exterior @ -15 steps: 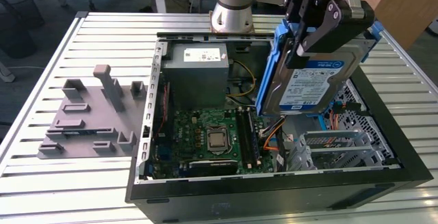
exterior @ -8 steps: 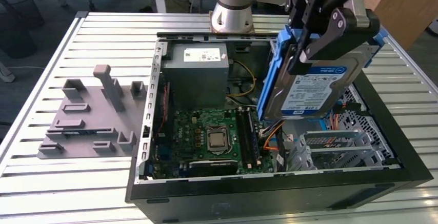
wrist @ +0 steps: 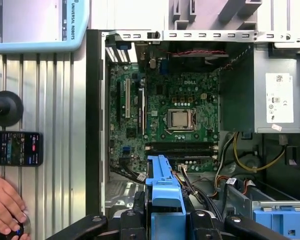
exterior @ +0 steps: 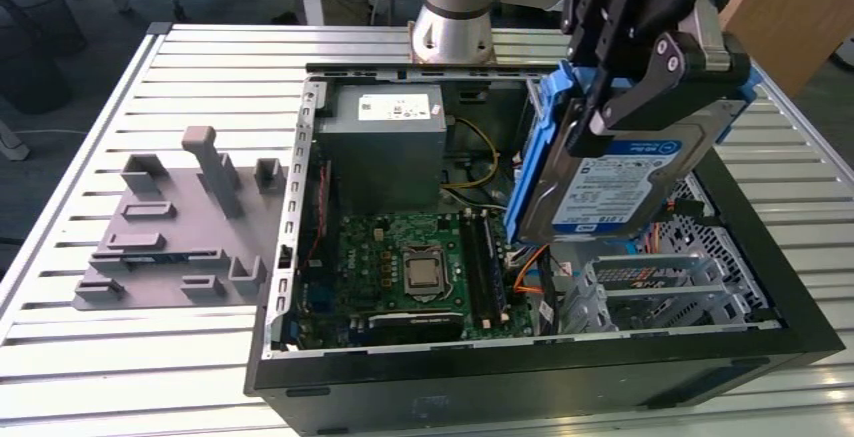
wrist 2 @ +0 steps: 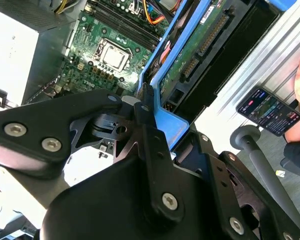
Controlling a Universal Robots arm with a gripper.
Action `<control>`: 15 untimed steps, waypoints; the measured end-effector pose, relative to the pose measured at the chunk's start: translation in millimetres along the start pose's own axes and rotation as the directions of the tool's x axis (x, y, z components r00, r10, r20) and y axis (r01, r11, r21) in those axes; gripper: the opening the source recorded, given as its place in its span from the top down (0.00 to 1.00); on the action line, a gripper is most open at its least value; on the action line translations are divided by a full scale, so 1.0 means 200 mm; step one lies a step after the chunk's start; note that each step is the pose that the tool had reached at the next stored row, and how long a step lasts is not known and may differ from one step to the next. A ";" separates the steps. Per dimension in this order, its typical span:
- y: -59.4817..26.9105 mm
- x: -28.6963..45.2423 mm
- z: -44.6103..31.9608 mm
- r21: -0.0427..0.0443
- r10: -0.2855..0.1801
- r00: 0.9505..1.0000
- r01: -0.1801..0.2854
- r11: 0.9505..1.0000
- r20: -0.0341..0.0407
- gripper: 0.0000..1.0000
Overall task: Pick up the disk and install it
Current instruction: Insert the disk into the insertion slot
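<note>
The disk point(exterior: 627, 172), a grey hard drive with a white and blue label in a blue plastic carrier frame point(exterior: 538, 147), hangs tilted on edge above the right side of the open computer case point(exterior: 534, 355). My gripper point(exterior: 638, 92) is shut on its upper end, black fingers clamping both faces. In the second wrist view the disk's green circuit side point(wrist 2: 190, 55) and blue frame run out from the gripper point(wrist 2: 146, 107). In the first wrist view the blue frame point(wrist: 162, 190) sticks out of the gripper point(wrist: 165, 225), over the motherboard's edge. A metal drive cage point(exterior: 654, 287) sits below the disk.
Inside the case are a green motherboard point(exterior: 414, 257), a grey power supply box point(exterior: 387, 147) and loose cables. A grey plastic fixture point(exterior: 174, 227) lies at the exterior view's left. Beside the case a hand point(wrist: 5, 205), a phone point(wrist: 15, 148) and a teach pendant point(wrist: 35, 22) rest on the slatted table.
</note>
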State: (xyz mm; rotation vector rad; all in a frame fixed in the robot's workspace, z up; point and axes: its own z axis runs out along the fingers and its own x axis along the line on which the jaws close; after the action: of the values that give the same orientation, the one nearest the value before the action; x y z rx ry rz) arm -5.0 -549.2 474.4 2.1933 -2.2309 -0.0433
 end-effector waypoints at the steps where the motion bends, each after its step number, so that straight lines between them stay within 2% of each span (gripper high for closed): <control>1: -0.006 0.001 0.000 0.000 0.000 1.000 0.000 1.000 0.000 0.64; 15: -0.015 0.011 0.007 0.000 0.000 1.000 0.000 1.000 0.000 0.64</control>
State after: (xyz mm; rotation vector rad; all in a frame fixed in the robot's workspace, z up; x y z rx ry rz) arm -2.1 -551.5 472.8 2.1932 -2.2306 -0.0431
